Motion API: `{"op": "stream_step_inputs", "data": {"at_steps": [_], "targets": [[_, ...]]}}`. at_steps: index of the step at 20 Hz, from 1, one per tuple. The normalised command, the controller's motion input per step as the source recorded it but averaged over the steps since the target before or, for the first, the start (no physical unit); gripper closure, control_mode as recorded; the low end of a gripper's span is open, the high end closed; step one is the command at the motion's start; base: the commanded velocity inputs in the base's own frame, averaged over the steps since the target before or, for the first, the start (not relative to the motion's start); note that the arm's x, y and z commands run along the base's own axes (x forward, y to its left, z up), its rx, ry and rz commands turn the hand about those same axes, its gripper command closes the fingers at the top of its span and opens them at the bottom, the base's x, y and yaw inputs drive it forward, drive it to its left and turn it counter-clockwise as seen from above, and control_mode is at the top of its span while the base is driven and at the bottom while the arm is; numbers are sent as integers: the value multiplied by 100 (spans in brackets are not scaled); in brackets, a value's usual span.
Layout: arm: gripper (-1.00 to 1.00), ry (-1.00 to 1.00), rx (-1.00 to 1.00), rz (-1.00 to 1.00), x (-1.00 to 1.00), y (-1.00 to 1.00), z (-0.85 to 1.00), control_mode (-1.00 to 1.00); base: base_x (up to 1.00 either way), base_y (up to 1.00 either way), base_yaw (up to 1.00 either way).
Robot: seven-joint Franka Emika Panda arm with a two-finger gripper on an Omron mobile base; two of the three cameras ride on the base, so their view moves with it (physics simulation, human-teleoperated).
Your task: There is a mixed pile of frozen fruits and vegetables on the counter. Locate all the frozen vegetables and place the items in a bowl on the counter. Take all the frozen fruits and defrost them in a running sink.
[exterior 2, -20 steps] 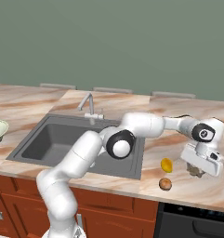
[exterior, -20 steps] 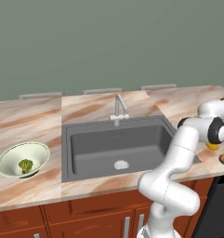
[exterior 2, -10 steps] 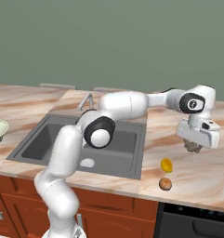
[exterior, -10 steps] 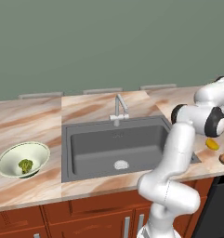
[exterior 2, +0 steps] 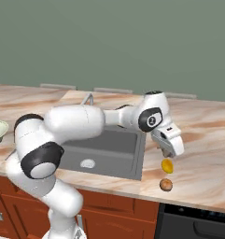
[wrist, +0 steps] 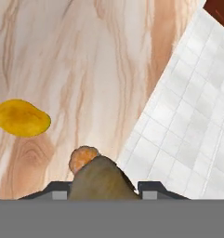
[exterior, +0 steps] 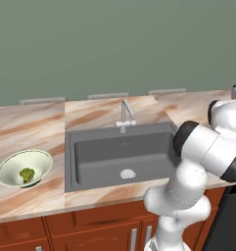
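- Dark brown lump (wrist: 102, 180) gripped by gripper (exterior 2: 169, 153), held above counter (exterior 2: 202, 154).
- Yellow-orange oval (exterior 2: 166, 165) & brown roundish piece (exterior 2: 165, 185) seen right of sink (exterior 2: 109, 151).
- Broccoli floret (exterior: 26, 174) seen in bowl (exterior: 11, 165), left of sink.

one bowl (exterior: 23, 167), one floret (exterior: 26, 174), two fruits (exterior 2: 166, 165)

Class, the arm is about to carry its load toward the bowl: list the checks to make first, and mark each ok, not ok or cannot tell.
1. Pincer shut on the dark brown lump: ok.
2. Lump lifted off the counter: ok, the pincer hangs above it in the right base view.
3. Bowl has room: ok, the green floret takes little space.
4. Yellow-orange oval piece and brown roundish piece left on the counter: ok.
5. Sink running: cannot tell.
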Motion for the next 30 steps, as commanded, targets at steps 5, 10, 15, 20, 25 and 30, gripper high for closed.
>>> {"op": "stream_step_inputs", "data": {"at_steps": [5, 10, 15, 20, 25, 30], "targets": [[100, 6, -10, -29, 22, 100, 0, -100, 0, 0, 0], [100, 16, -1, -15, 4, 100, 18, -100, 0, 0, 0], [100, 19, 1, -3, 14, 100, 24, -100, 0, 0, 0], [100, 17, 2, 13, 47, 100, -4, -100, 0, 0, 0], [100, 18, 1, 51, 19, 100, -22, -100, 0, 0, 0], [100, 30, 15, 64, 9, 100, 0, -100, 0, 0, 0]]}}
